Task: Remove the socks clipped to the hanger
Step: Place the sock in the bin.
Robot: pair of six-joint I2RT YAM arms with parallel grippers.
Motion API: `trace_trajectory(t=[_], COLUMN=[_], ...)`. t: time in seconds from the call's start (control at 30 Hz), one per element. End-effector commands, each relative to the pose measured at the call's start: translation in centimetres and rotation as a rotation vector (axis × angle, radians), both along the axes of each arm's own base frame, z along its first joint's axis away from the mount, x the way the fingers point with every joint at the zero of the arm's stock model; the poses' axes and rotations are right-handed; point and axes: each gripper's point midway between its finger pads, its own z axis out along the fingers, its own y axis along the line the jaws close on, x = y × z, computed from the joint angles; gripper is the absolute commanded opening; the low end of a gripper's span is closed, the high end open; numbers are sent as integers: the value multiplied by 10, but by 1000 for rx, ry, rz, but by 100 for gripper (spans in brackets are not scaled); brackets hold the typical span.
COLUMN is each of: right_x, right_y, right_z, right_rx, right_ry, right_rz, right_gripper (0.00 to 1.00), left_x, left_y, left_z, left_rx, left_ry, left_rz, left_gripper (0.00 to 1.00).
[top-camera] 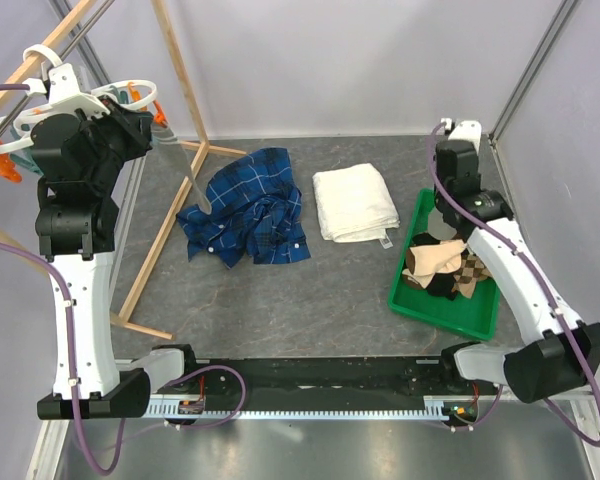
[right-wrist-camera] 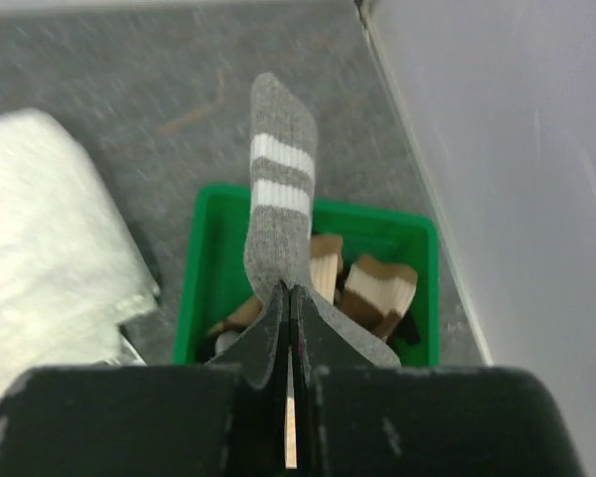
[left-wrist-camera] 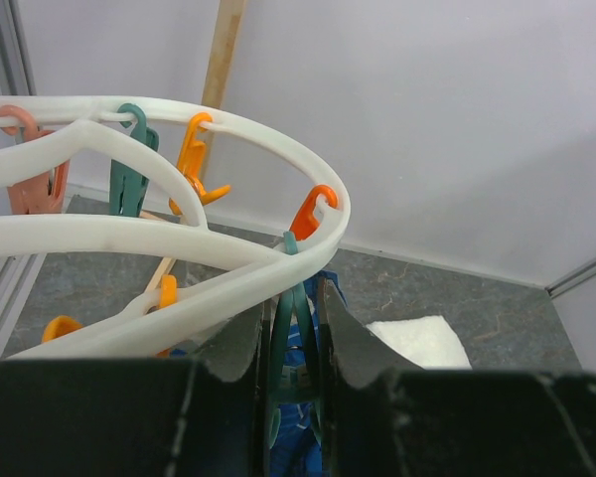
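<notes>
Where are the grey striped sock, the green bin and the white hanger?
grey striped sock (right-wrist-camera: pixel 278 172): right wrist view, between its white stripes.
green bin (right-wrist-camera: pixel 209 268): right wrist view, left wall.
white hanger (left-wrist-camera: pixel 99 234): left wrist view, near rim.

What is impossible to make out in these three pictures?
- Top view: the left arm covers most of the hanger; whether anything hangs there cannot be told.
- Left wrist view: the left gripper covers the lower end of the teal clothespin.
- Right wrist view: the grey sock in the right gripper hides part of the green bin; socks inside cannot be counted.
</notes>
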Motion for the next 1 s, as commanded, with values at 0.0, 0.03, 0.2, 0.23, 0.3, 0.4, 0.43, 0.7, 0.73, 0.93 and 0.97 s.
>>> trace_trajectory(t=[0.0, 0.03, 0.2, 0.23, 0.3, 0.4, 0.43, 0.7, 0.73, 0.93, 0.97], right_x=[-13, -15, -19, -18, -15, -11, -10, 4, 8, 17, 16], right_y=[-26, -30, -46, -46, -44, -42, -43, -41, -34, 86, 107], right_z=[-114, -133, -209, -212, -214, -206, -203, -103, -92, -10, 3], right_rx=[45, 63, 173, 176, 191, 214, 203, 208, 236, 396, 432], right_ry=[173, 196, 333, 337, 337, 309, 306, 136, 108, -158, -232], right_rz=[-182, -209, -338, -342, -345, -341, -343, -258, -217, 204, 271], right_gripper=[0, 0, 0, 0, 4, 22, 29, 49, 57, 70, 69], left_x=[-9, -9, -7, -8, -8, -9, -9, -11, -13, -19, -21], left_y=[-3, -2, -6, -6, -3, -3, -3, -8, -8, -15, -18], left_z=[12, 9, 4, 5, 7, 13, 15, 6, 6, 9, 10], left_rx=[35, 28, 23, 25, 28, 30, 30, 17, 17, 6, 5], left_ry=[-37, -32, -21, -23, -27, -39, -42, -26, -28, -37, -42], left_rz=[-27, -24, -42, -41, -27, -24, -24, -55, -53, -87, -105], left_gripper=[9, 9, 10, 10, 10, 11, 11, 14, 14, 17, 17])
